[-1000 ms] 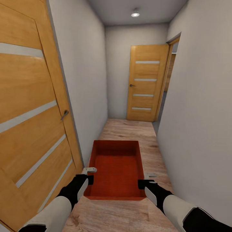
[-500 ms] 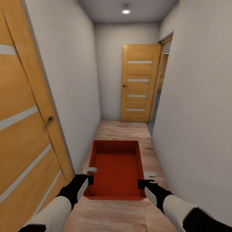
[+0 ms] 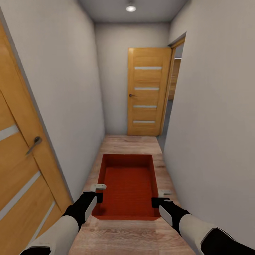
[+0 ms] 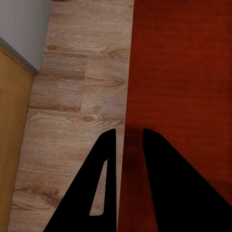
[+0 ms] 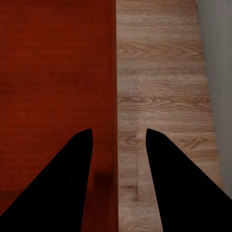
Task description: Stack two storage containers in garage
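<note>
One orange-red lidless storage container (image 3: 129,184) hangs lengthwise in front of me above the light wood-plank floor (image 3: 124,141) of a narrow hallway. My left gripper (image 3: 99,197) is shut on its left wall near the closer end, and my right gripper (image 3: 155,202) is shut on its right wall opposite. In the left wrist view the left gripper (image 4: 129,131) straddles the edge of the container (image 4: 183,72). The right wrist view shows the right gripper (image 5: 118,130) straddling the other wall of the container (image 5: 53,63). The bin is empty, with a finely textured bottom.
White walls close in on both sides. An orange-wood door (image 3: 21,170) with a handle (image 3: 33,145) stands close on the left. Another orange-wood door (image 3: 147,92) with pale slits stands at the hallway's end, beside an open doorway (image 3: 173,88) on the right.
The camera has travelled forward down the hallway: the left door has slid out toward the left edge and the far door looks nearer. Container and grippers keep their place in the view.
</note>
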